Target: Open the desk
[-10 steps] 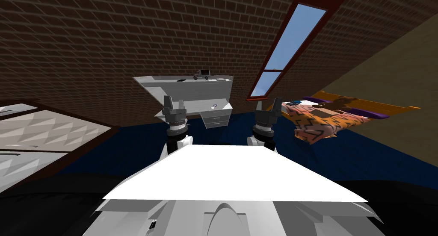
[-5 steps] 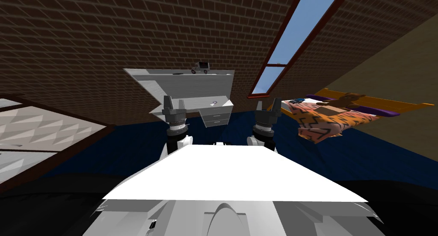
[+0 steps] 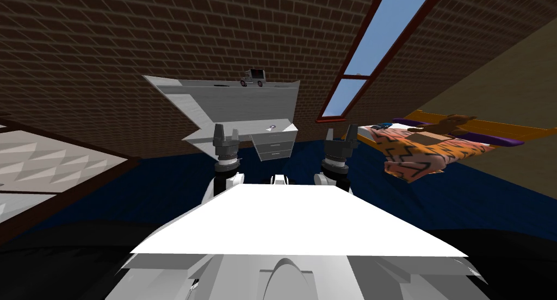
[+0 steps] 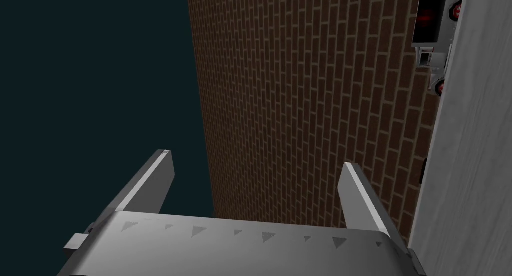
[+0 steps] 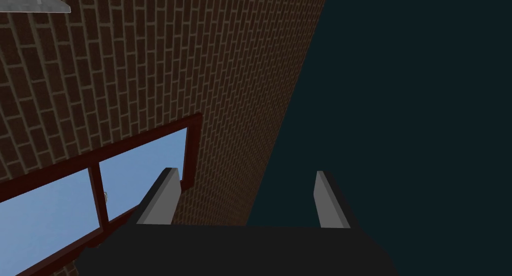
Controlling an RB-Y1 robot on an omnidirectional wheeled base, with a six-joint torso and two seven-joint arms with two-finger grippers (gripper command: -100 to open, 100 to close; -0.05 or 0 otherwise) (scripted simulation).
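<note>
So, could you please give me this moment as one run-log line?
desk: ahead, untouched | drawers: shut | left gripper: open, empty | right gripper: open, empty

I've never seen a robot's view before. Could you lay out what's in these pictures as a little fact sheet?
room: brown brick wall, dark blue floor, tall red-framed window
target: light grey desk with a drawer stack, drawers looking shut
on desk top: small grey toy truck
left gripper: fingers open, empty, short of the desk
right gripper: fingers open, empty
nearby: bed with orange patterned blanket, right of the desk
</note>
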